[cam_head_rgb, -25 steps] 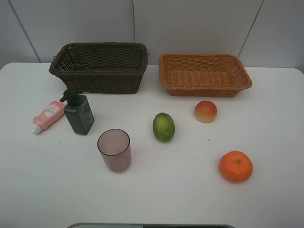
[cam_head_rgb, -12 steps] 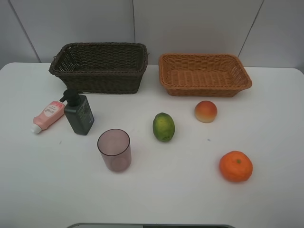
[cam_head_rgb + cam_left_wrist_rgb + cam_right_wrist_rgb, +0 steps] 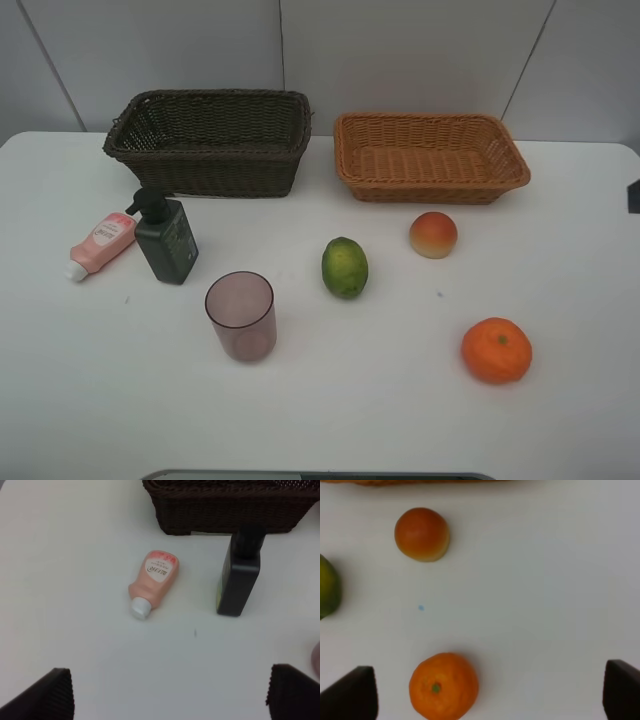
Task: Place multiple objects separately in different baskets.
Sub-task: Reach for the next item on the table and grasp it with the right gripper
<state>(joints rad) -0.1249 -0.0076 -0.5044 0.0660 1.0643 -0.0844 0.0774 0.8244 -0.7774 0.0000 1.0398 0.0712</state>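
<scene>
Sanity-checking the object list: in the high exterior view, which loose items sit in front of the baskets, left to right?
Left to right: pink plastic tube → dark green pump bottle → translucent pinkish cup → green lime → red-yellow peach-like fruit → round orange.

Black two-finger left gripper [image 3: 172,695] spread wide, holding nothing; black two-finger right gripper [image 3: 487,692] likewise wide and empty (only fingertips [image 3: 50,695] in view).

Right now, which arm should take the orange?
Right, probably. The orange lies between its open jaws in the right wrist view; the left wrist view faces the pink tube and pump bottle.
</scene>
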